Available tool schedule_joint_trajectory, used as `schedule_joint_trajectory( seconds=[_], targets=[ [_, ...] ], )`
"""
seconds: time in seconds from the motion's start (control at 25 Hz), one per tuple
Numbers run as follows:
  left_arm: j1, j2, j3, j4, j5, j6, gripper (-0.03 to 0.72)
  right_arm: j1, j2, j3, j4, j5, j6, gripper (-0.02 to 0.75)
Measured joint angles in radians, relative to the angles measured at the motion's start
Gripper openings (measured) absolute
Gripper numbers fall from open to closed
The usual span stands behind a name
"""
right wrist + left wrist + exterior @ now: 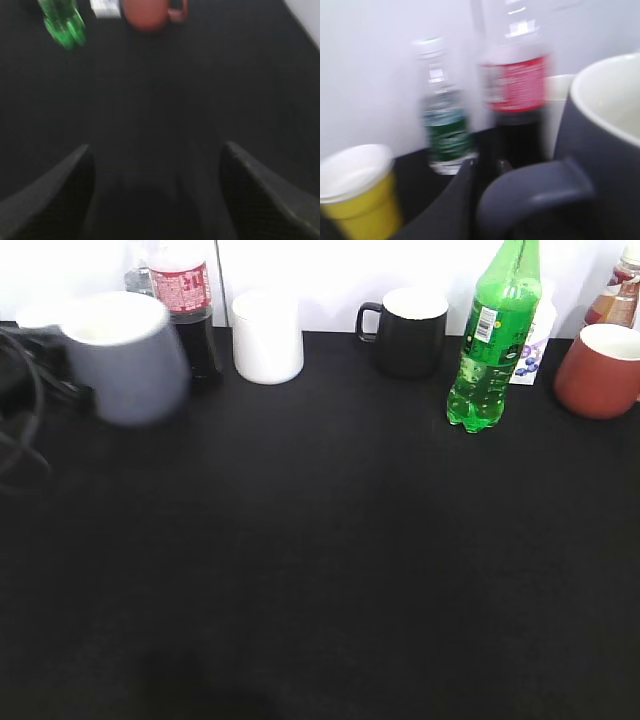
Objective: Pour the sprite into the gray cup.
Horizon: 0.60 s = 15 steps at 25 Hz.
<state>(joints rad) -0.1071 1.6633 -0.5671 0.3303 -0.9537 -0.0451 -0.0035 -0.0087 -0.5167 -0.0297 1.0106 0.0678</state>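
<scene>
The gray cup [125,360] is at the back left, blurred by motion; in the left wrist view it fills the right side [605,150], its loop handle close to the camera. My left gripper [485,172] is shut on that handle; only dark arm parts and cables show at the far left of the exterior view. The sprite [492,340] stands upright at the back right, untouched, and its base shows in the right wrist view [62,25]. My right gripper [155,160] is open and empty above bare black table, well short of the sprite.
Along the back stand a cola bottle [185,300], a white cup [267,335], a black mug [410,330], a small carton [530,350] and a brick-red mug [600,370]. A yellow cup [357,190] and a small clear bottle [442,115] stand behind the gray cup.
</scene>
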Motion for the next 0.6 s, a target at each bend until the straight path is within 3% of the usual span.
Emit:
schedule_joint_trajectory(
  seconds=[0.08, 0.16, 0.24, 0.32, 0.36, 0.4, 0.44, 0.48, 0.52, 0.6],
  targets=[
    [-0.080, -0.017, 0.033, 0.002, 0.012, -0.011, 0.078, 0.000, 0.034, 0.017, 0.003, -0.224, 0.000, 0.587],
    [-0.157, -0.017, 0.039, 0.009, 0.030, -0.011, 0.077, 0.000, 0.164, 0.202, 0.067, -0.730, 0.000, 0.587],
    [-0.180, -0.017, 0.040, 0.011, 0.031, -0.012, 0.077, 0.000, 0.378, 0.320, 0.185, -1.057, 0.000, 0.587],
    [-0.181, -0.017, 0.040, 0.011, 0.032, -0.013, 0.077, 0.000, 0.573, 0.339, 0.107, -1.255, 0.000, 0.587],
    [-0.181, -0.017, 0.040, 0.011, 0.032, -0.013, 0.077, 0.000, 0.777, 0.326, -0.003, -1.429, 0.000, 0.587],
    [-0.181, -0.017, 0.040, 0.011, 0.032, -0.013, 0.077, 0.003, 0.848, 0.317, -0.027, -1.474, 0.000, 0.587],
    [-0.181, -0.017, 0.040, 0.011, 0.032, -0.013, 0.077, 0.029, 1.051, 0.273, -0.067, -1.629, 0.000, 0.587],
    [-0.181, -0.017, 0.040, 0.011, 0.033, -0.013, 0.077, 0.047, 1.113, 0.257, -0.071, -1.668, -0.001, 0.587],
    [-0.181, -0.017, 0.040, 0.011, 0.033, -0.013, 0.077, 0.132, 1.289, 0.192, -0.032, -1.762, -0.045, 0.586],
    [-0.181, -0.017, 0.041, 0.011, 0.033, -0.013, 0.077, 0.276, 1.494, 0.113, 0.187, -1.909, -0.159, 0.577]
  ],
)
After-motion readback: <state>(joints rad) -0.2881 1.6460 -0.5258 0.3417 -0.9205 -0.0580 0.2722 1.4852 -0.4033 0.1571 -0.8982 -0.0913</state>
